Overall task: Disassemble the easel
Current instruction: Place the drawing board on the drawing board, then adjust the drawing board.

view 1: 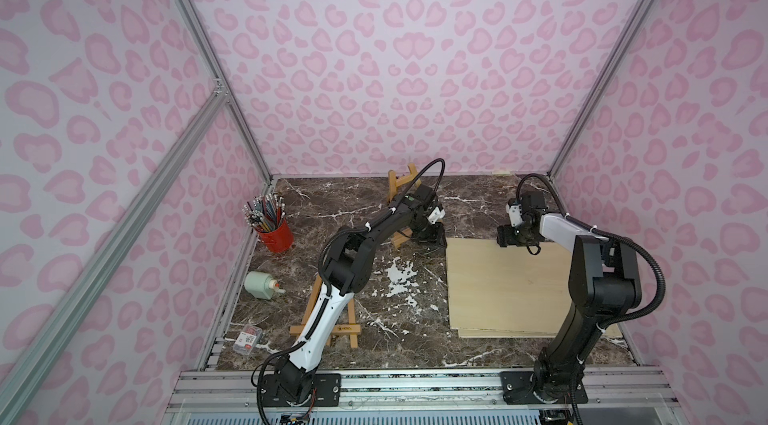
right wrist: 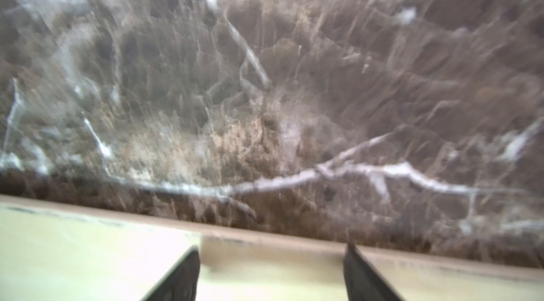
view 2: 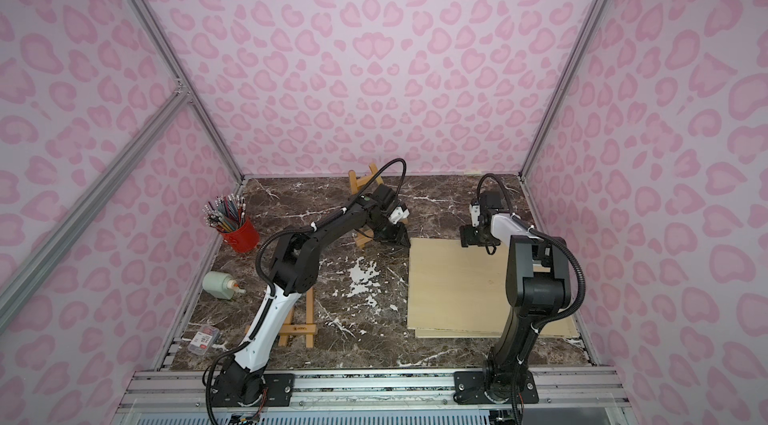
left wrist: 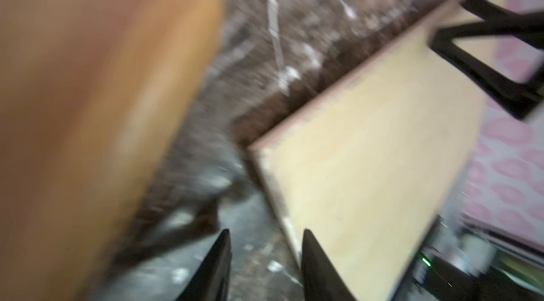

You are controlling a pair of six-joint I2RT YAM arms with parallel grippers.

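Note:
The wooden easel [view 1: 400, 185] [view 2: 360, 184] lies flat on the marble table, running from the back wall to the front, where its crossbar [view 1: 347, 329] shows. My left arm hides its middle. My left gripper [view 1: 432, 236] [left wrist: 266, 234] hangs open and empty just right of the easel, whose blurred orange wood [left wrist: 88, 108] fills one side of the left wrist view. A pale plywood board [view 1: 507, 286] [left wrist: 368, 152] [right wrist: 88, 255] lies flat on the right. My right gripper [view 1: 505, 238] [right wrist: 272, 248] stands open and empty over the board's far edge.
A red cup of pencils [view 1: 274, 232] stands at the left, with a green bottle [view 1: 262, 286] lying on its side in front of it. A small clear box [view 1: 247, 337] sits at the front left corner. Pink patterned walls close in three sides.

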